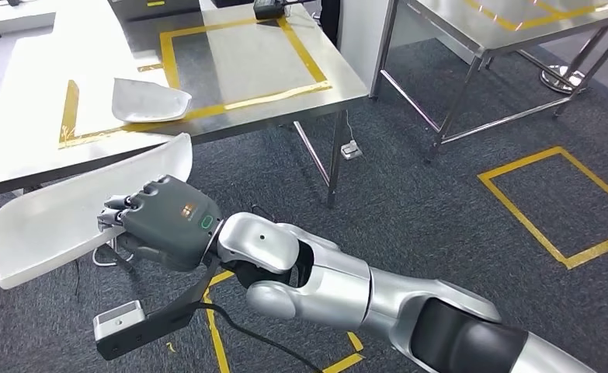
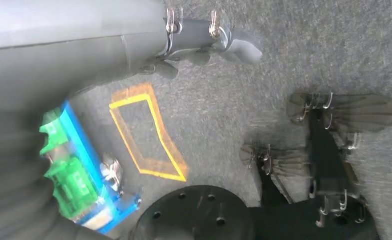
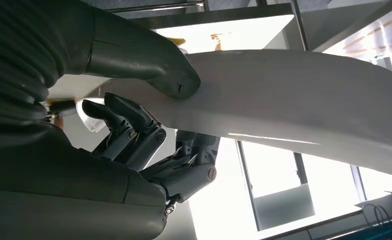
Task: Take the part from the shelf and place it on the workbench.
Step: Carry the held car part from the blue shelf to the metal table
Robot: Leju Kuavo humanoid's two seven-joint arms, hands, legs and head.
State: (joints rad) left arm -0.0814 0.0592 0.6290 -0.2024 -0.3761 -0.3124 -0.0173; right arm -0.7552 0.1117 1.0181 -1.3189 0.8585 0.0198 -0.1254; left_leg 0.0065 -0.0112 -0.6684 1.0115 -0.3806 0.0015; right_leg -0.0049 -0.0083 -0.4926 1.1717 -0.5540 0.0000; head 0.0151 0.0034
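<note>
The right hand (image 1: 165, 221) grips the white curved part (image 1: 67, 214), off the shelf and near the tabletop (image 1: 231, 66); setting it down remains.

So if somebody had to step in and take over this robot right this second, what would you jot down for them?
Right hand: grips the long white curved part by its edge, thumb on one face, fingers on the other; the part is in the air, short of the workbench.
Left hand: hangs over the carpet, holds nothing; blurred, so I cannot tell how its fingers lie.
Workbench: a smaller white part already lies on it, across the yellow tape outline.
Done: the part is off the shelf and in hand.
Left: bring it over the workbench, set it down, let go.
</note>
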